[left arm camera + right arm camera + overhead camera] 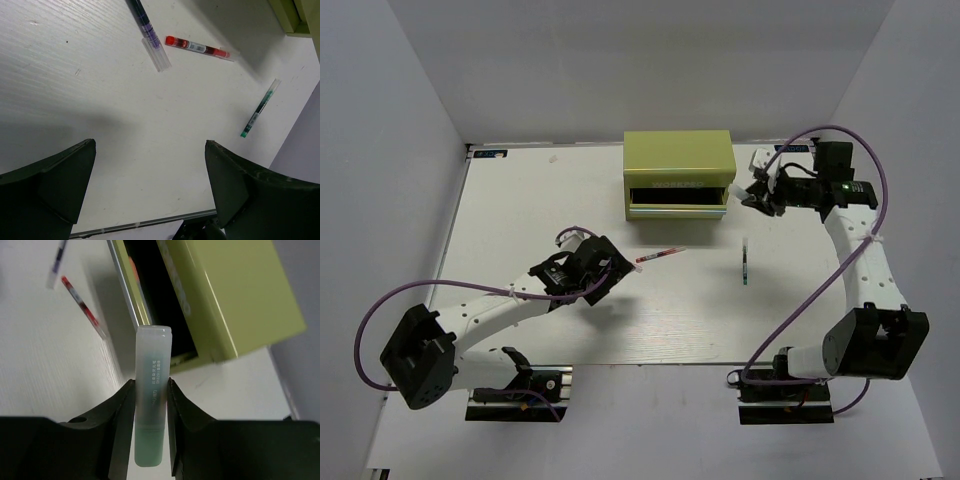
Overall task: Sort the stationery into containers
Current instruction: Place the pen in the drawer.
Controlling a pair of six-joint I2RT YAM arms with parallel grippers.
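Right gripper [150,386]: partly closed, fingers pressed on both sides of a pale green marker [152,365], its translucent capped end protruding past the fingertips. Position of the pair: raised off the table [520,200], just beside the front right corner of the olive-green cabinet [678,152], toward the far edge. One drawer [675,196] of that cabinet: pulled out, dark inside, an orange sliver showing within in the right wrist view; other contents not legible, and upper or lower drawer not distinguishable. Left gripper [149,150]: jaws spread wide, nothing between them, hovering over bare tabletop left of centre. Loose on the table: red-and-white pen [660,256], just beyond the left gripper and in front of the cabinet; purple-and-clear pen [148,31], just beside the red one, not touching it; dark thin pen [745,266] with a green end, well apart to the right, between the cabinet and the right arm's base. All three flat on the surface, none touching another.
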